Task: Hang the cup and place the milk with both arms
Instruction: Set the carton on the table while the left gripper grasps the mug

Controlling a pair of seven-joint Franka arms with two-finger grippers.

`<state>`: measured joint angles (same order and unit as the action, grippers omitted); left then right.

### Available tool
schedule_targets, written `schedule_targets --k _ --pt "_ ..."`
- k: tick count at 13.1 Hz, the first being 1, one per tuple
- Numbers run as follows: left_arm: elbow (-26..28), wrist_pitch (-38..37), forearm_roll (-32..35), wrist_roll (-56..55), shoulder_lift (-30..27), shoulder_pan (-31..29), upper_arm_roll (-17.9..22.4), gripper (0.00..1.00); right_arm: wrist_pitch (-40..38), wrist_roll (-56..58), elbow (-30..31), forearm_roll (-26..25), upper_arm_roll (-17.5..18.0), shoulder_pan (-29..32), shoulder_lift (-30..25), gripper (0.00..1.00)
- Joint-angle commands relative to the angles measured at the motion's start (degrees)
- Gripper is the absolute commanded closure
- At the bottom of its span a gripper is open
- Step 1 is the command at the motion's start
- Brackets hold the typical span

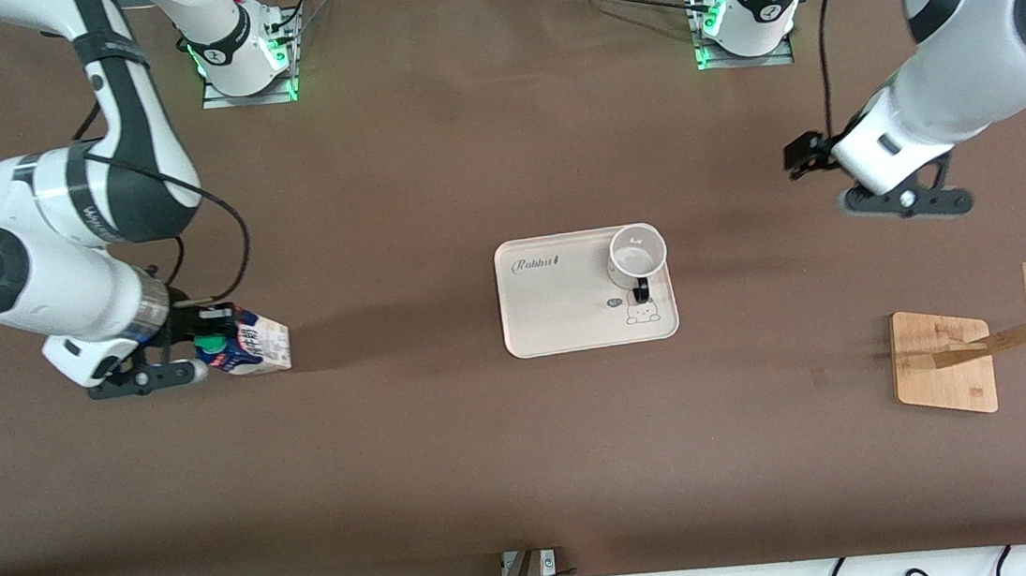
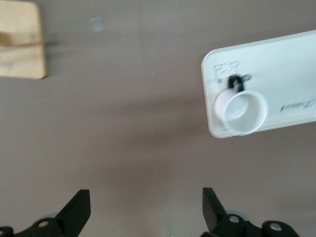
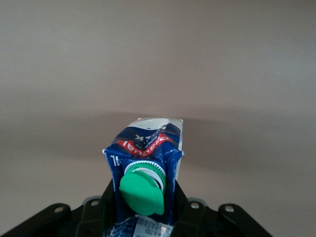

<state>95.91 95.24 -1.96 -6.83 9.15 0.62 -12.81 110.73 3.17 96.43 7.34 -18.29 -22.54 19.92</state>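
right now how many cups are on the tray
1. The cup stands upright on the tray, in its corner toward the left arm's end and farther from the front camera, handle pointing toward that camera. Nothing seems hidden.

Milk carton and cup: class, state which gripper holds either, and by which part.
The right gripper holds the milk at its capped gable top. The left gripper hangs open over bare table; the cup sits unheld on the tray.

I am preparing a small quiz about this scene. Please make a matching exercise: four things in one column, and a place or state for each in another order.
Things:
1. cup
2. milk
3. left tool
4. wooden rack

Places or states:
A. held by the right tool
B. open, over bare table
C. upright on the tray
D. at the left arm's end of the table

Pairs: 1-C, 2-A, 3-B, 4-D
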Motion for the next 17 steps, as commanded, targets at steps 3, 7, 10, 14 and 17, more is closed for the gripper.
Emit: schedule_targets --k 3,7,10,14,17 --pt "-1.2 10.6 -2.3 -12.7 9.5 2.3 -6.3 0.00 3.8 7.1 11.6 1.3 -4.5 -0.9 -6.4 0.55" --pt "2.6 20.8 0.3 -22.1 14.7 10.1 -6.3 0.00 7.1 7.1 14.5 1.4 -4.6 -1.0 -7.1 0.55" --pt "8.7 31.4 9.5 -34.1 16.9 14.0 -6.3 0.00 8.6 6.8 15.1 3.8 -4.3 -1.1 -6.6 0.55" --pt "9.3 32.9 12.1 -38.3 20.7 15.6 -6.3 0.58 11.4 6.8 17.2 4.0 -4.2 -1.1 -6.6 0.53" --pt "9.2 35.7 14.4 -38.4 22.7 15.5 -6.3 0.68 11.0 6.8 16.7 4.0 -4.2 -1.1 -6.5 0.29"
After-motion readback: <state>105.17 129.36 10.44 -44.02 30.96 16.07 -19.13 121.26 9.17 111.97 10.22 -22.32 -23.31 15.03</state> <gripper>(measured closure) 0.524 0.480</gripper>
